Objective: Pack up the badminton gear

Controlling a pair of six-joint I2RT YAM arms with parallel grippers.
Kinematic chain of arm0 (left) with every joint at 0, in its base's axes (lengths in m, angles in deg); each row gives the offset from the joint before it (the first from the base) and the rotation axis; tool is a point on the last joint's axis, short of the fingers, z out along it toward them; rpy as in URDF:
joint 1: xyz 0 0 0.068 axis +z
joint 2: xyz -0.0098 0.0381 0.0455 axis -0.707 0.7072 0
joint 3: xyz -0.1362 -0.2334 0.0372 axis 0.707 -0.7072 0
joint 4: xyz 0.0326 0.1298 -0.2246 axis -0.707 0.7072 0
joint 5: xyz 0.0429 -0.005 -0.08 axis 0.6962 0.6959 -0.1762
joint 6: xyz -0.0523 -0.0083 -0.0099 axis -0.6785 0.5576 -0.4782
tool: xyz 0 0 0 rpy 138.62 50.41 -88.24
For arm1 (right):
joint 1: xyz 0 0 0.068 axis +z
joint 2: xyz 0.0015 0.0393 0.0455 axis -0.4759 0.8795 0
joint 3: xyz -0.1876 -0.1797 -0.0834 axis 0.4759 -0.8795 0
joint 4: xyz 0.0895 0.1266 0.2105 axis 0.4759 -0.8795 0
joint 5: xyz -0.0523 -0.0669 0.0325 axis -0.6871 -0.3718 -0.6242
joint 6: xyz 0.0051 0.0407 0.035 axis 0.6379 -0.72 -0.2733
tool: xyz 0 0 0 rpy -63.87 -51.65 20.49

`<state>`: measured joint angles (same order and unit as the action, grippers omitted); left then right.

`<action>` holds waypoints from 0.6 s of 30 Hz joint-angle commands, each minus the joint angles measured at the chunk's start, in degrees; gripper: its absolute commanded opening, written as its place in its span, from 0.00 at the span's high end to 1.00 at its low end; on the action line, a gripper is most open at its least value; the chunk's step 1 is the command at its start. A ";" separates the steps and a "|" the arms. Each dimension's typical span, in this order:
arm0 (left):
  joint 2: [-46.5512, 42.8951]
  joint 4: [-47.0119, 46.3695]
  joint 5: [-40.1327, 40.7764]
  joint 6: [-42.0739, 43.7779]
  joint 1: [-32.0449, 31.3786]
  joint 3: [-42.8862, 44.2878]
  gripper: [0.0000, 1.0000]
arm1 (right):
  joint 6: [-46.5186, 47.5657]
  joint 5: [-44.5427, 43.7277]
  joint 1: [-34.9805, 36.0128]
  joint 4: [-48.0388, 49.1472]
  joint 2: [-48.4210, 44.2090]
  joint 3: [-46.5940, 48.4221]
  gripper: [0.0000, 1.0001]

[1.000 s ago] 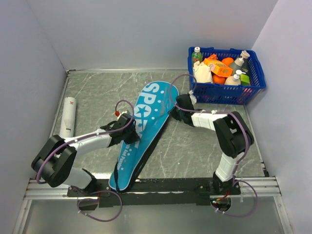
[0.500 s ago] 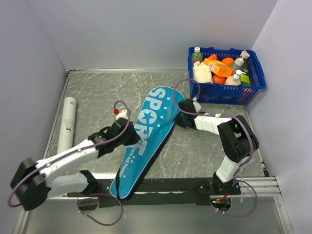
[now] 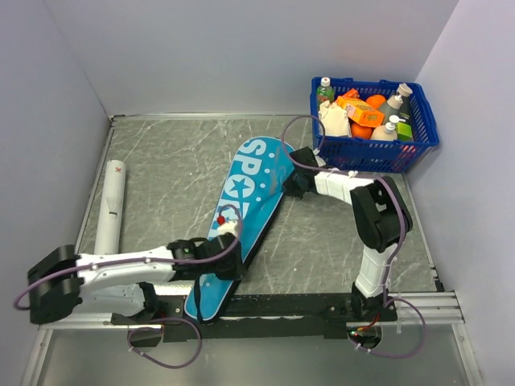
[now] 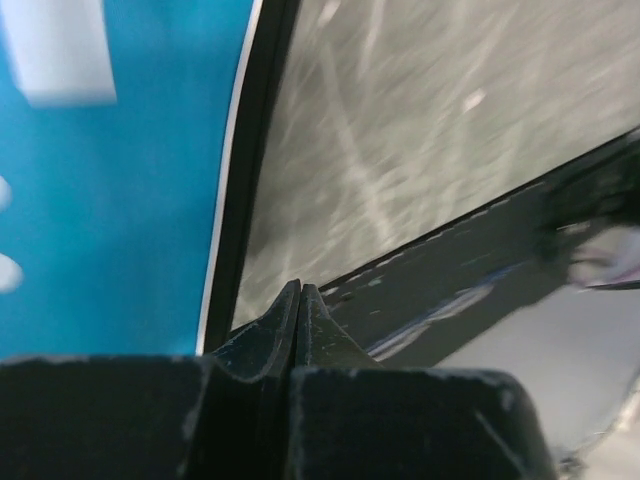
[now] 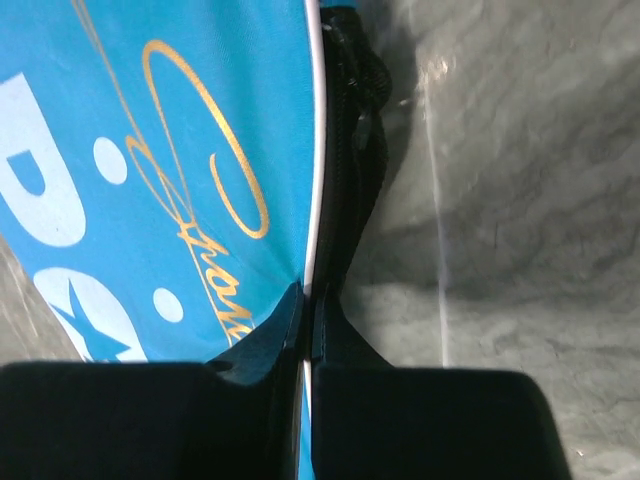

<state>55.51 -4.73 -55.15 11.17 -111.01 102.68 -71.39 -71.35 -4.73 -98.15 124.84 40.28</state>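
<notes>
Blue racket-shaped fabric bag lettered SPORT [image 3: 256,181] lies diagonally on the grey table [image 3: 161,161], narrow end nearest. Right gripper [image 5: 306,295] fingers pinch shut on its piped edge; left gripper [image 4: 298,295] fingers pressed together, seemingly empty, beside it. Probably light, floppy, slippery: grip the firmer seam.

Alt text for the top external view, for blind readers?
A blue racket-shaped bag lies diagonally on a grey table, the left gripper at its narrow end, the right gripper at its wide end. A white tube lies left, a blue basket far right.
</notes>
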 commanded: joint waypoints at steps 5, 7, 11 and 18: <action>9.77 2.17 3.62 -4.44 -4.82 2.63 0.99 | -1.92 0.59 -3.55 -8.30 7.02 12.89 1.00; 11.35 3.14 4.59 -5.15 -4.82 2.46 0.99 | -1.92 1.12 -3.91 -9.37 9.40 15.28 1.00; 14.51 5.68 7.13 -6.55 -4.82 2.89 0.99 | -2.27 1.65 -4.35 -9.99 12.04 18.46 1.00; 13.91 9.04 11.45 -9.37 1.23 0.10 0.99 | -0.43 1.65 -4.35 -7.09 9.24 13.63 1.00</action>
<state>70.22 -0.23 -48.31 4.97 -114.16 105.37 -72.02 -69.80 -6.13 -107.02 135.20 56.41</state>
